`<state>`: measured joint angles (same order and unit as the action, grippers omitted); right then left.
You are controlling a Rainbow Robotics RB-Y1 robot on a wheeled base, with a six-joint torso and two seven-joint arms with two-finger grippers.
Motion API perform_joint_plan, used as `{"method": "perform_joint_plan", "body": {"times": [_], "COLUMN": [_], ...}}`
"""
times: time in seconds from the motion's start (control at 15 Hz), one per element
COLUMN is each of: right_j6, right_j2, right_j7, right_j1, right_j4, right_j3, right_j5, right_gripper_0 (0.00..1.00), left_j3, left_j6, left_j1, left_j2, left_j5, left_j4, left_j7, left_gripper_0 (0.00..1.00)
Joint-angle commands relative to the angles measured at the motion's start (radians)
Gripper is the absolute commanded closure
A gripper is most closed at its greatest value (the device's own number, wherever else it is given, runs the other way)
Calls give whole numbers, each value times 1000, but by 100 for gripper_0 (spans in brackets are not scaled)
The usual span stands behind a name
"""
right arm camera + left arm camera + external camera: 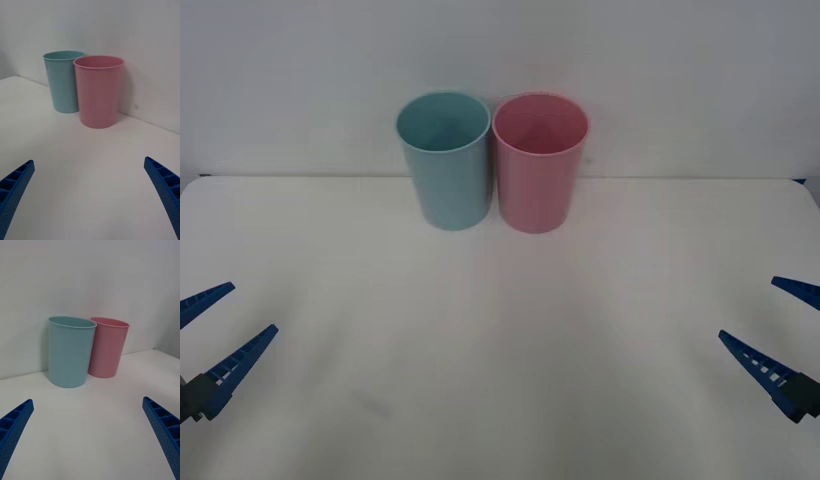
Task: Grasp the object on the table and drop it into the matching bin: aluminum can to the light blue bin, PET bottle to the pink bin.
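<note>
While no can is lying on the table [500, 400], I am holding both grippers, left [215, 325] and right [780, 325], spread wide and waiting rather than reaching for the bins.

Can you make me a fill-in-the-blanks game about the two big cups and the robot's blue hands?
1. The light blue bin stands on the robot's ____ side of the pink bin.
2. Both bins stand upright near the ____ edge of the white table.
3. The left hand and the right hand both have their fingers ____.
4. Each hand is holding ____.

Missing words: left; far; open; nothing
</note>
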<state>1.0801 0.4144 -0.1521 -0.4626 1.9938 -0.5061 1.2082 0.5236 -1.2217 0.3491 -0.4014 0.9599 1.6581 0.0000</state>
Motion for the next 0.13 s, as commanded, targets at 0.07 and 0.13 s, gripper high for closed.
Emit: {"method": "perform_joint_plan", "body": {"times": [0.07,0.13], "right_j6": [38,54], "right_j2": [1,1], "right_j7": [13,13], "right_j1": [21,30], "right_j4": [-52,-72], "right_j3": [-9,-17], "right_j5": [-6,-9], "right_gripper_0": [0,0], "left_j3": [0,0], "left_j6": [0,0], "left_j1": [0,0], "left_j2": [0,0], "left_j5": [0,0], "left_j4": [0,0], "left_j7": [0,0], "left_gripper_0": [0,0]}}
